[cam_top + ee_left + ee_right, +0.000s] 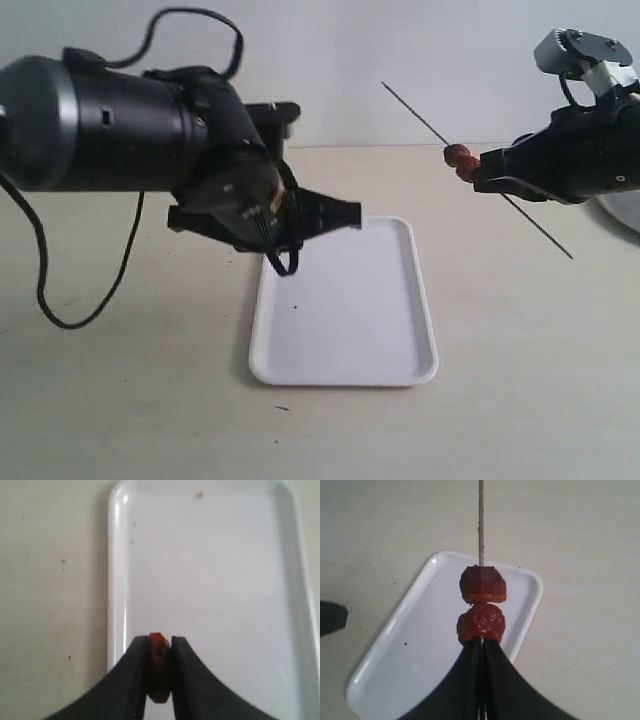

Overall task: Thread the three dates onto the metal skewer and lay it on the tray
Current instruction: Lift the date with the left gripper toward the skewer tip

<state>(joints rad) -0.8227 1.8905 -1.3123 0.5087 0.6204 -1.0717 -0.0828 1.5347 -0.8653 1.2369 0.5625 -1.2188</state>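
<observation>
The white tray (345,310) lies flat in the middle of the table. Above its left rim my left gripper (350,213) is shut on a dark red date (159,667), pinched between both fingers over the tray (210,580). At the right, my right gripper (482,170) is shut on the thin metal skewer (415,110), held slanted in the air. Two dates (461,158) sit threaded on it just beyond the fingertips; the wrist view shows one date (482,584) above the other (481,623) on the skewer (481,520), over the tray (420,650).
A silvery round dish (625,208) shows at the right edge, partly behind the right arm. A black cable (45,290) loops down from the left arm onto the table. Bare beige tabletop (520,380) surrounds the tray.
</observation>
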